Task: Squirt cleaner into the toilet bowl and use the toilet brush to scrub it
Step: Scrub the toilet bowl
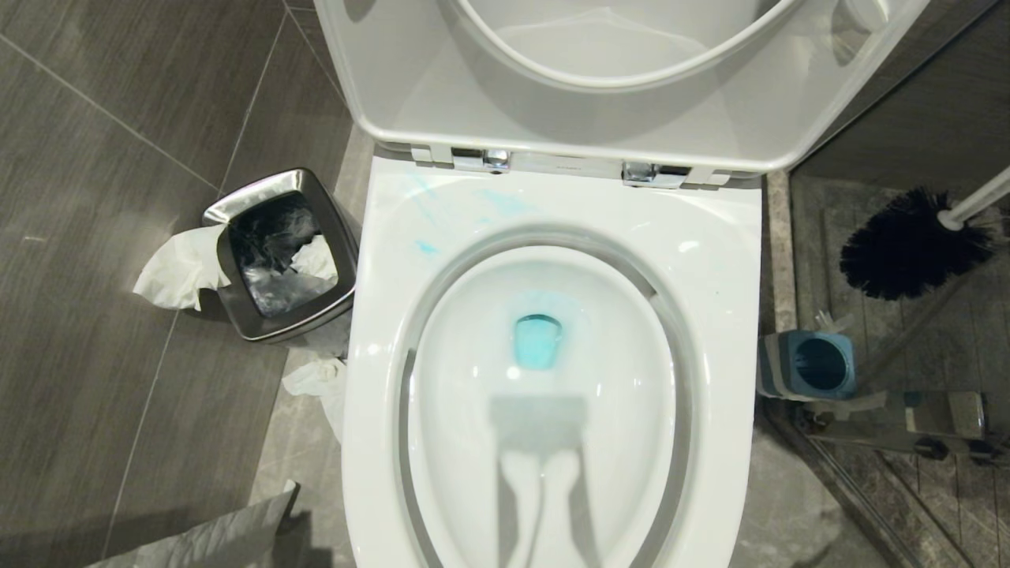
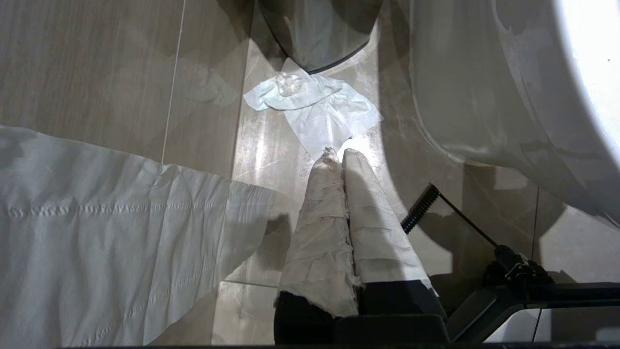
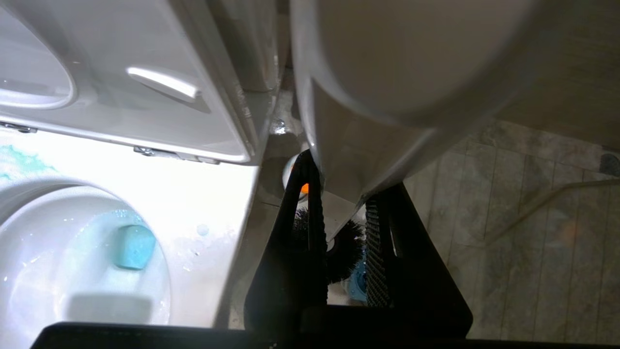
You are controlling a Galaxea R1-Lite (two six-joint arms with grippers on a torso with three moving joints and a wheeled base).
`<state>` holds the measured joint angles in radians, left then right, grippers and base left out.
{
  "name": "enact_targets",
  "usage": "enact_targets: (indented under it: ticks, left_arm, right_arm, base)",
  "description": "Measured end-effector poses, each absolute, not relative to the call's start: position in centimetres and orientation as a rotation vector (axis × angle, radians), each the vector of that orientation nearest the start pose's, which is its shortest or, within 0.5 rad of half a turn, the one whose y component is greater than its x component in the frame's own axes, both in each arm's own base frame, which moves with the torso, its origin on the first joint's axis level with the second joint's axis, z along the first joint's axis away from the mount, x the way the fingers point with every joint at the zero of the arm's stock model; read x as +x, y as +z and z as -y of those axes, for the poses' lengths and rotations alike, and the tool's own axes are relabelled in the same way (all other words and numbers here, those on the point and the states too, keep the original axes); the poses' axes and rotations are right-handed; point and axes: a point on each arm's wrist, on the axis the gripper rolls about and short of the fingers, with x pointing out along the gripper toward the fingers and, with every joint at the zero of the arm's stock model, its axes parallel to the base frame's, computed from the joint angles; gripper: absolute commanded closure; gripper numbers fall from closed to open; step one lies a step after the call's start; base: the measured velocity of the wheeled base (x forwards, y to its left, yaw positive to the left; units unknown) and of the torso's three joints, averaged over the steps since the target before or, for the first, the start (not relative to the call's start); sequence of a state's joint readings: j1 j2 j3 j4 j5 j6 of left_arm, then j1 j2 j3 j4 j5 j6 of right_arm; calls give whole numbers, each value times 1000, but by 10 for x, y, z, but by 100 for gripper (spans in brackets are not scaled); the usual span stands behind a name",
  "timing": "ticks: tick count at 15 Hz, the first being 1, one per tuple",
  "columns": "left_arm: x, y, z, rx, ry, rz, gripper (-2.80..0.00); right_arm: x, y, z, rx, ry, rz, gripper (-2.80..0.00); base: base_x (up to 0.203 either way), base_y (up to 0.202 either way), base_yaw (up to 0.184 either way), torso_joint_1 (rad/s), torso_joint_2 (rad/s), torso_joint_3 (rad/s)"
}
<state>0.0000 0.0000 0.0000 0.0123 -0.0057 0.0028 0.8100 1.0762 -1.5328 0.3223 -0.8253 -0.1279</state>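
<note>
The toilet bowl [image 1: 710, 260] fills the middle of the head view, its seat and lid raised. Turquoise cleaner [image 1: 538, 341] pools at the drain and smears the back left of the rim; it also shows in the right wrist view as cleaner [image 3: 133, 247] inside the bowl [image 3: 208, 194]. The toilet brush [image 1: 915, 244] hangs tilted in the air right of the bowl, black bristles above its grey holder with the blue top [image 1: 813, 364]. My right gripper [image 3: 346, 194] is shut on the brush's white handle [image 3: 387, 72], above the bristles [image 3: 341, 252]. My left gripper [image 2: 341, 152], shut and empty, points at the floor.
A steel waste bin [image 1: 276, 252] with paper hanging over it stands left of the bowl. Crumpled tissue [image 1: 319, 379] lies at the bowl's foot, seen also as tissue [image 2: 315, 104], with a larger paper sheet [image 2: 97, 218] nearby. A glass partition with metal fittings [image 1: 907, 426] borders the right.
</note>
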Motion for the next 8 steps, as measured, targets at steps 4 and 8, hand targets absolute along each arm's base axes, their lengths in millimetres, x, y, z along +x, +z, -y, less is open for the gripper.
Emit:
enact_targets:
  ticks: [4,8]
  left_arm:
    - [-23,74,0,3,-6,-12,0]
    - [-23,74,0,3,-6,-12,0]
  right_arm:
    - [53,427,-32,7,-18,122,0]
    - [67,433,-55,44,55,110,0]
  base:
    - [0,0,0,0,0,0]
    - [0,0,0,0,0,0]
